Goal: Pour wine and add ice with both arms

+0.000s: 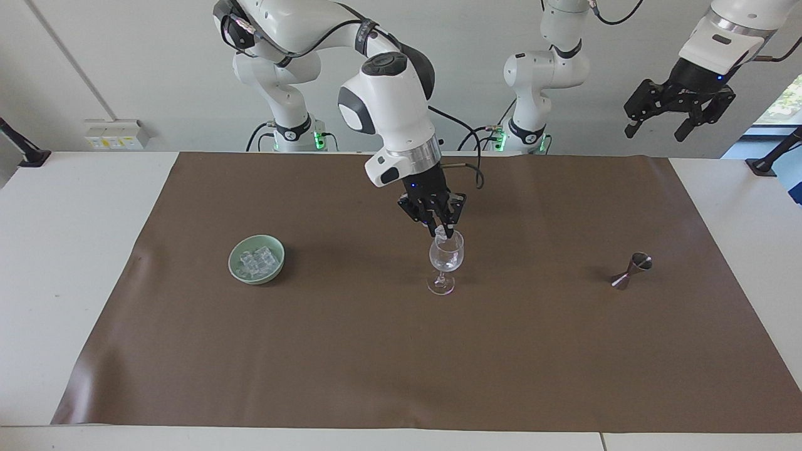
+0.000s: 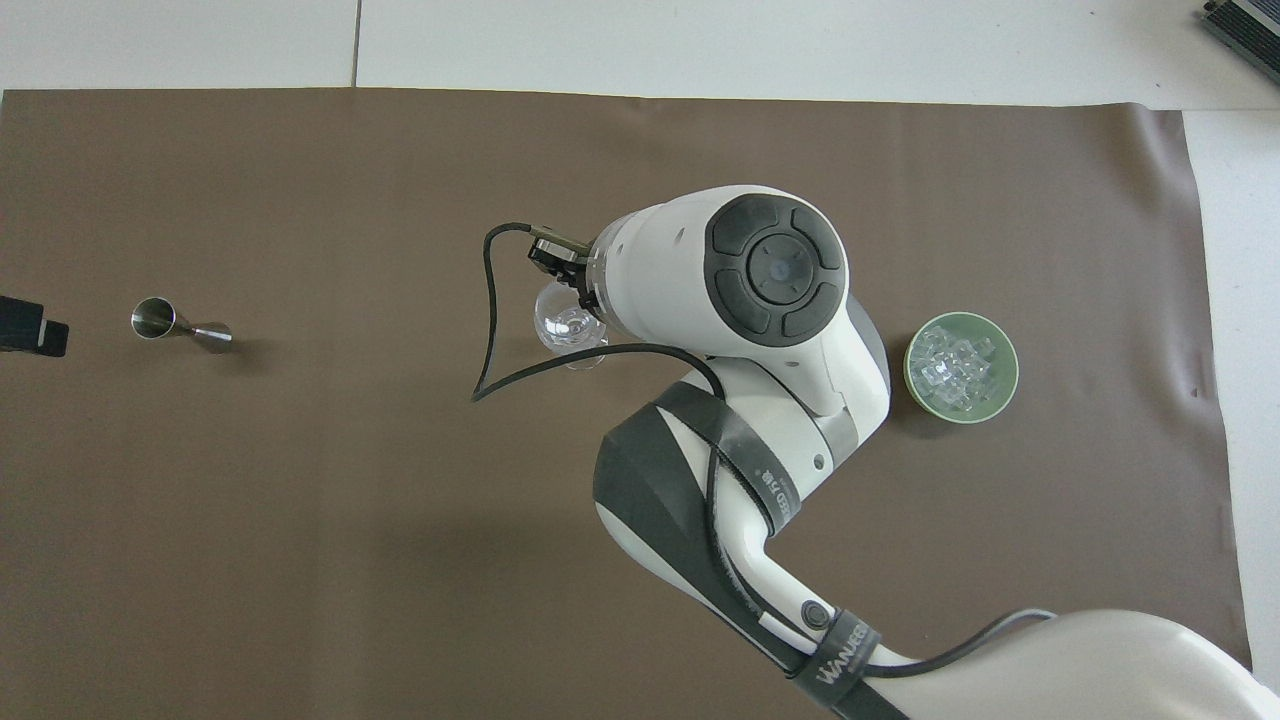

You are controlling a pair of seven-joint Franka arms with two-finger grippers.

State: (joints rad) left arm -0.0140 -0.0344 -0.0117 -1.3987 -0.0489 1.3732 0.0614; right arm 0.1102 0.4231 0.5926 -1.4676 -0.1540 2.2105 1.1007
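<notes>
Over the glass (image 1: 446, 252) rim, the right tool (image 1: 440, 233) is pinching an ice cube (image 1: 441, 237); release low, dead center. At two o'clock, the left tool (image 1: 651, 126) is waiting wide.

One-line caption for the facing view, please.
Right gripper holds an ice cube over the glass; left gripper waits raised and open; bowl of ice and jigger on the mat.
</notes>
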